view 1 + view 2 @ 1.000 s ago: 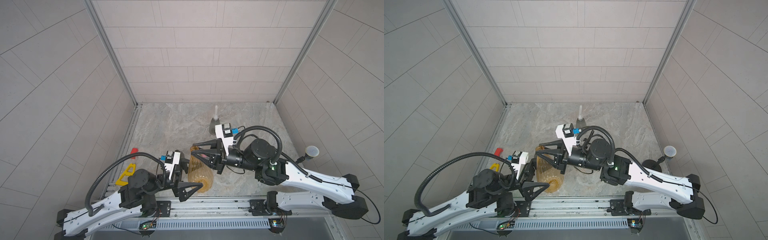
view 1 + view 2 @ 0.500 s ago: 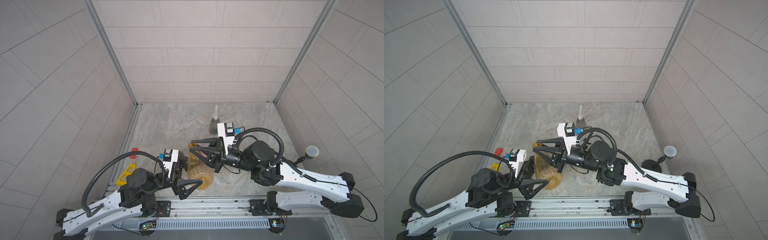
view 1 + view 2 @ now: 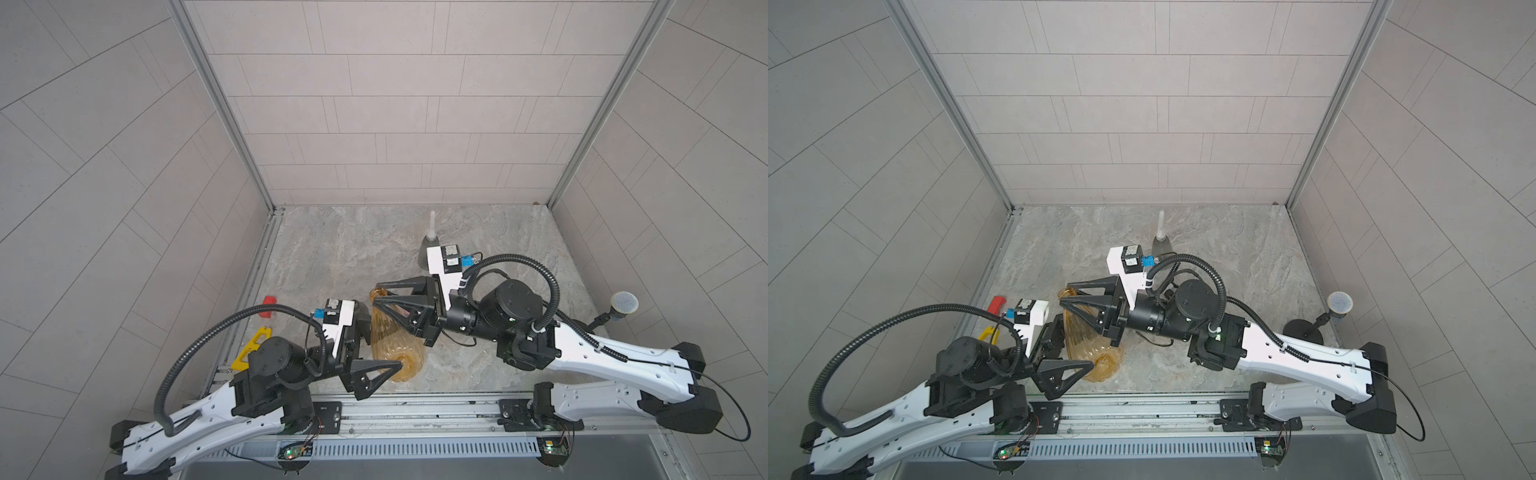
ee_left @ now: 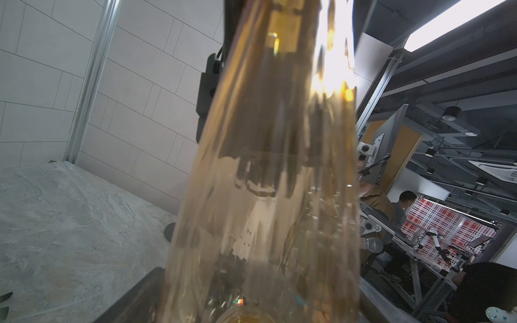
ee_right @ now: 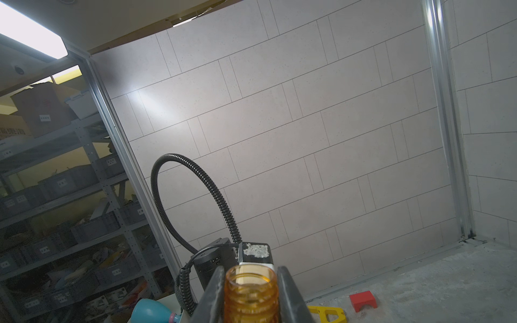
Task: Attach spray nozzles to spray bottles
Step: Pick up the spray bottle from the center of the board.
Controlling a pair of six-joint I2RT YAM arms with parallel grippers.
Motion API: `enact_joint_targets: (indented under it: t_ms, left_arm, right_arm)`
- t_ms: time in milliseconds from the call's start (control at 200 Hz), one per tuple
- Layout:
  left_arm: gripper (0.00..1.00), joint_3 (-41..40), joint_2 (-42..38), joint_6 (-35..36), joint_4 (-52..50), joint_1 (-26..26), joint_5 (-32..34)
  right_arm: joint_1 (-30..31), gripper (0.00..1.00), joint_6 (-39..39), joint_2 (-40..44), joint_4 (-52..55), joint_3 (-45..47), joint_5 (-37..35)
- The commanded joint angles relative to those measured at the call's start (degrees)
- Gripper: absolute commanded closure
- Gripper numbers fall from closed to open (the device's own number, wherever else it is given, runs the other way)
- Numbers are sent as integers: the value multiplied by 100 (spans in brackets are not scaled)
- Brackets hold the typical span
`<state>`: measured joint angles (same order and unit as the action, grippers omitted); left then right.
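An orange-amber spray bottle hangs tilted over the front of the floor. My right gripper is shut on its threaded open neck. The left gripper straddles the bottle's wide lower body, its jaws wide apart and right at the walls; I cannot tell whether they press. A smoky grey spray bottle stands at the back with a pale slim piece rising from its neck, partly hidden by the right wrist. No loose spray nozzles are in view.
A red block and a yellow flat piece lie at the left edge of the stone floor. A microphone on a stand is at the right. Tiled walls enclose three sides; a metal rail runs along the front.
The right gripper carried the amber bottle left and towards the left gripper. The left jaws stayed about as wide apart around the bottle's lower body.
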<state>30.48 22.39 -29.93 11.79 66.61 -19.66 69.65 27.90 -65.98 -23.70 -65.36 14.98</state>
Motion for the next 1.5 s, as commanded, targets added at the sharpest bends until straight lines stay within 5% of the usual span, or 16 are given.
enact_joint_targets:
  t_ms: [0, 175, 545, 951, 1331, 1496]
  left_arm:
    - [24, -34, 1, 13, -273, 19, -205]
    - [32, -5, -33, 21, -333, 19, -170]
    - [100, 90, -35, 84, -463, 17, -157]
    - [100, 256, -148, 337, -969, 21, -84]
    - [100, 371, -85, 423, -1080, 19, -31]
    - [100, 388, -167, 458, -1096, 19, 60]
  right_arm:
    - [-18, 100, -105, 106, -452, -218, -135]
    - [-15, 100, -97, 142, -410, -201, -171]
    - [-17, 80, -128, 195, -306, -214, -250]
    - [-22, 35, -390, 434, 110, -319, -408]
    - [-21, 16, -615, 659, 494, -381, -546]
    - [-30, 19, -866, 1032, 1148, -226, -772]
